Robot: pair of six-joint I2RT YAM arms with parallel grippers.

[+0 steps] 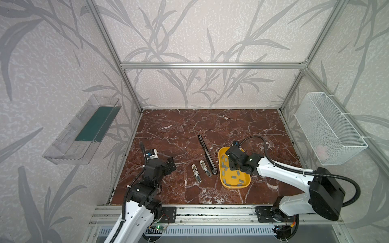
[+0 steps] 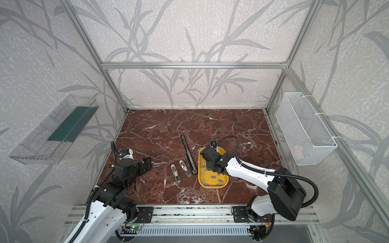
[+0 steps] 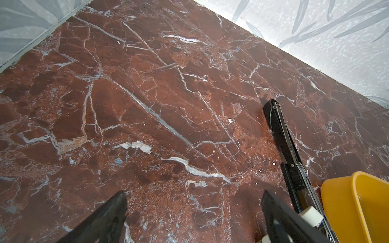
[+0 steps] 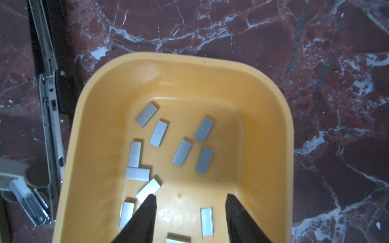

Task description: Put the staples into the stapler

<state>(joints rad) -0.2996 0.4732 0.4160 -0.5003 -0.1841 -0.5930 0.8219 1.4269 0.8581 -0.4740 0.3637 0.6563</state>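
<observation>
**Top views.** In both top views the right gripper (image 1: 232, 164) hangs over the far half of a shallow yellow plastic tray (image 1: 228, 180) with rounded corners. Its body hides its own fingertips and part of the tray floor, so the gap can't be read from here. The staples (image 1: 233, 177), short flat grey metal strips, lie loose on the tray floor. A long black stapler (image 1: 207, 154), opened out flat, lies on the red-brown marbled tabletop (image 1: 189, 130) just left of the tray, round hinge end toward the robot. Two small cream mini staplers (image 1: 196, 173) lie side by side left of it; their insides are too small to make out. The left gripper (image 1: 171, 165) is well left of them and holds nothing.

**Left wrist.** The left gripper (image 3: 193, 195) is spread wide with bare marble between the fingers, and only the tips are in frame. The black stapler (image 3: 281, 128) and a tray corner (image 3: 347, 199) are both cut off.

**Right wrist.** The right gripper (image 4: 190, 195) has its fingers partway apart over the tray floor, with nothing between them. One fingertip (image 4: 150, 202) overlaps a strip's edge; contact is unclear. Eleven staples (image 4: 182, 152) show. They are dull silver-grey and finely lined, and they lie at all angles. Two meet in an L, and one is cut off by the frame edge. One of the mini staplers (image 4: 27, 199) is partly out of frame.
</observation>
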